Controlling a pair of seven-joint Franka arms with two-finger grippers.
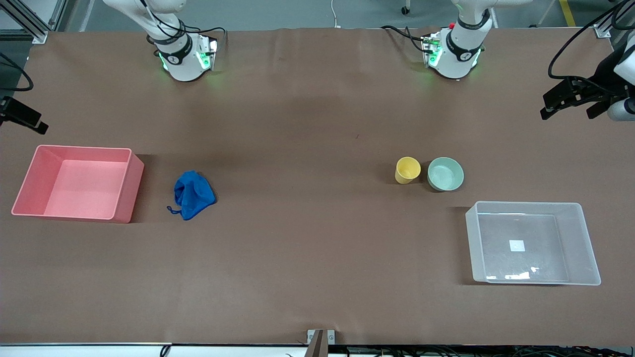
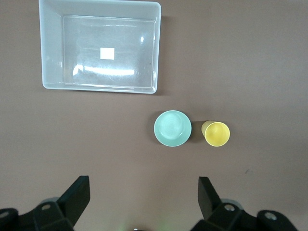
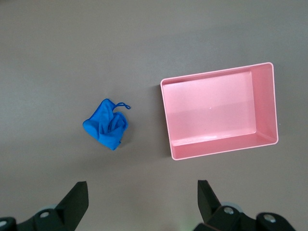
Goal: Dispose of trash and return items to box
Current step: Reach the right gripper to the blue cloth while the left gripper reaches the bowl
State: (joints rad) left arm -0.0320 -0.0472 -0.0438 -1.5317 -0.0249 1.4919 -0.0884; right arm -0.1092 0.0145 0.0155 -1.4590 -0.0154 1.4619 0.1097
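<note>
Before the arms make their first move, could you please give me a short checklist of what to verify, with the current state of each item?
1. Left gripper open, holding nothing, high over the table: ok.
2. Right gripper open, holding nothing, high over the table: ok.
3. Blue cloth lies free on the table beside the pink bin, not touching it: ok.
4. Pink bin holds nothing: ok.
5. Yellow cup and green bowl upright, side by side; whether they touch: cannot tell.
6. Clear box open and holding nothing, only a white sticker on its base: ok.
</note>
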